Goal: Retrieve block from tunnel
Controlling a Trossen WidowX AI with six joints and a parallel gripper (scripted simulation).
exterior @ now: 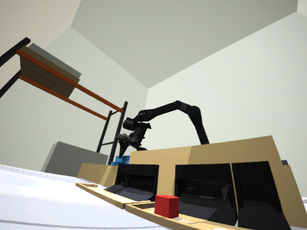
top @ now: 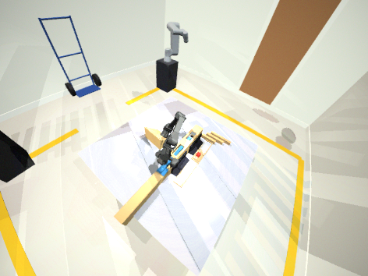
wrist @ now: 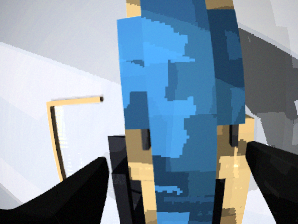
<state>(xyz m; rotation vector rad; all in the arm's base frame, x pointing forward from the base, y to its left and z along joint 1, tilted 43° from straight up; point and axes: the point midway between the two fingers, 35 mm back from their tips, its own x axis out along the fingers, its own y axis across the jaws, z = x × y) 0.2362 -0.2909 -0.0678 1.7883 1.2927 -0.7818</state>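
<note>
The covered tunnel (top: 198,129) (exterior: 198,154) is a long wooden housing with dark openings along its front. A blue handle (top: 163,170) (exterior: 121,160) (wrist: 177,75) sits at one end, and blue parts also show in the tunnel's top. My gripper (exterior: 131,152) (wrist: 180,159) is open above the handle, its black fingers on either side with gaps. A small red block (top: 198,154) (exterior: 166,206) is outside the tunnel, on the low-rimmed tray in front of the openings. The cage inside the tunnel is hard to make out.
A long wooden beam (top: 136,200) extends from the handle end of the tunnel. Several loose wooden rods (top: 221,138) lie beyond the other end. A wooden wedge-like piece (top: 153,136) stands behind the arm. The low-rimmed tray (exterior: 97,193) runs along the tunnel's front.
</note>
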